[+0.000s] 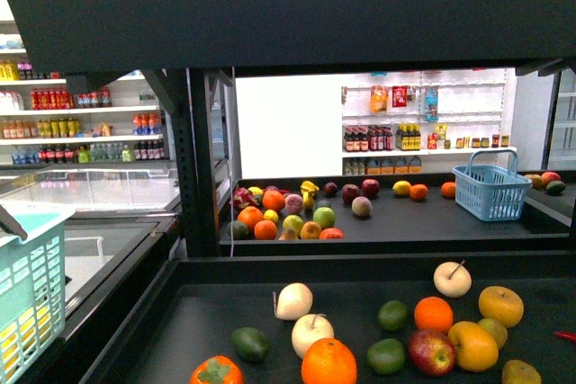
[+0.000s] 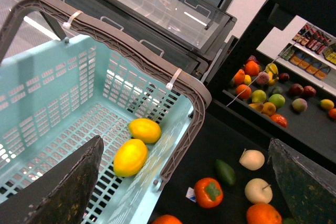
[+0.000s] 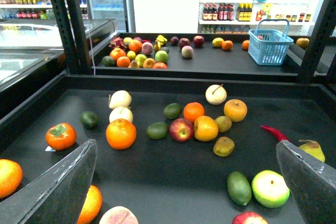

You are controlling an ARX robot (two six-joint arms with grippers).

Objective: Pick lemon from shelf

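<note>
Two yellow ovals lie in the pale teal basket (image 2: 52,87), which sits off the left end of the shelf (image 1: 207,312). The lemon (image 2: 145,129) rests on the basket's slotted floor close to the side wall. The second lemon (image 2: 130,157) lies just beside it, so near that I cannot tell whether they touch. In the front view they show only as yellow patches through the basket's mesh.

The left claw (image 2: 184,145) hangs above the basket's rim with its two dark fingers (image 2: 68,187) spread wide and nothing between them. Both lemons lie below it and apart from it, toward the finger that sits over the basket floor.

The right claw (image 3: 186,144) hovers over the shelf's dark tray, also spread wide and empty. Beneath it the tray holds loose fruit: an orange (image 3: 121,133), a red apple (image 3: 181,129), a persimmon (image 3: 61,135) and a white pear-like fruit (image 3: 216,94).

On the farther tier behind the black uprights sits another heap of fruit (image 1: 283,213) and a small blue basket (image 1: 490,191).
</note>
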